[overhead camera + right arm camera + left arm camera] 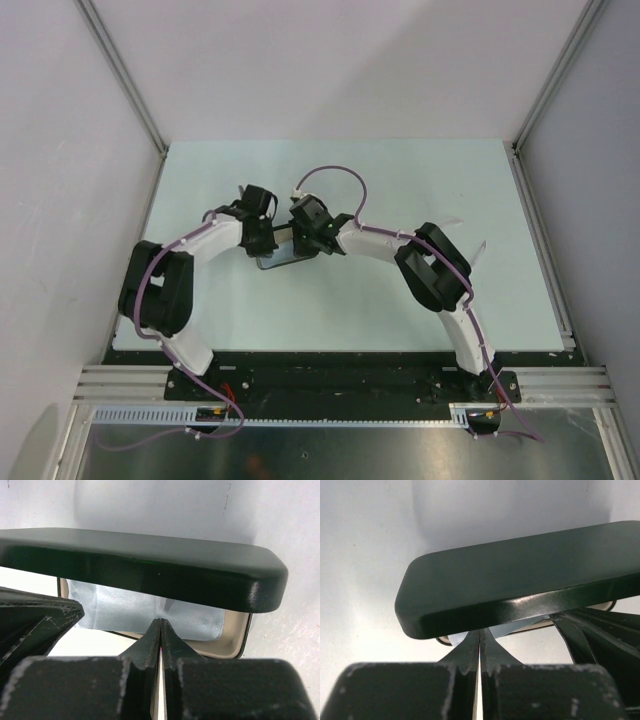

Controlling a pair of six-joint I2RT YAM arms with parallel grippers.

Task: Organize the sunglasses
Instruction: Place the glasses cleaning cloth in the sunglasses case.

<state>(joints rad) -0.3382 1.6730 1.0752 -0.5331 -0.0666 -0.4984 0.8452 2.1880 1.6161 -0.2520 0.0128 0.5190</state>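
Top external: left claw (272, 243) and right claw (303, 238) meet at the black case (288, 264). Under its lid (150, 565), the right clamps the blue cloth (125, 607); the left is pressed together.

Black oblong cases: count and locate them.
1. The black oblong case lies near the middle of the pale table, lid raised over a light blue cloth. Others could be hidden.

A pale mint tabletop (330, 310) is lying under soft, even light, with plain white walls (340, 60) closing it in on the left, right and far sides. Silver aluminium posts (125, 85) are slanting up from its far corners. At the near edge, ridged aluminium rails (115, 382) and a dull metal sheet (350, 455) are spanning the width.
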